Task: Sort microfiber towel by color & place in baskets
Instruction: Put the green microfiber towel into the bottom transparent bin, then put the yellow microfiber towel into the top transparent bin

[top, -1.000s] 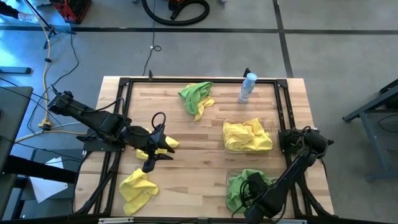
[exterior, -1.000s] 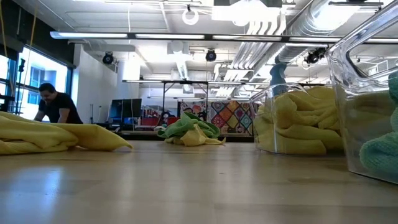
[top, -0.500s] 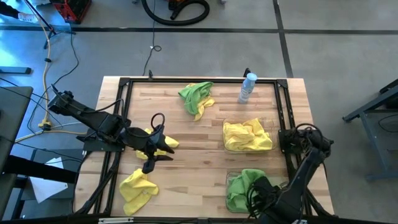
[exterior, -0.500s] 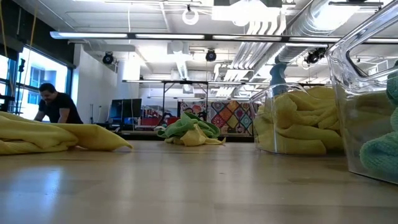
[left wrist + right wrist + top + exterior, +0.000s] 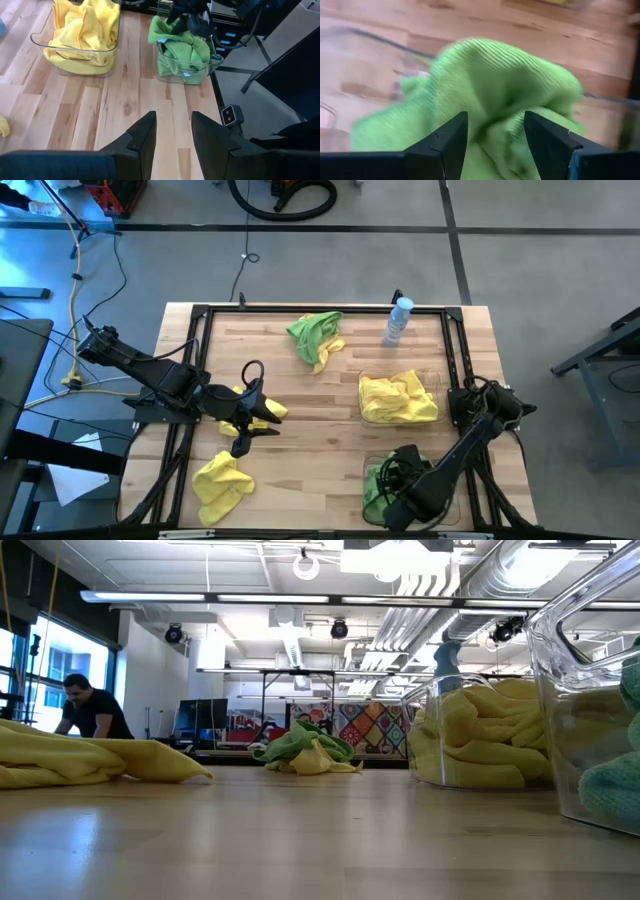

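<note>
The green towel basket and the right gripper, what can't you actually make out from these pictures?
- High view: the right arm covers most of the green basket, so how many green towels lie inside is hidden.
- Right wrist view: the right gripper is open over blurred green cloth; contact cannot be judged.
- Low view: the picture's right edge cuts off the green basket.
- High view: the left gripper hides part of a yellow towel.
</note>
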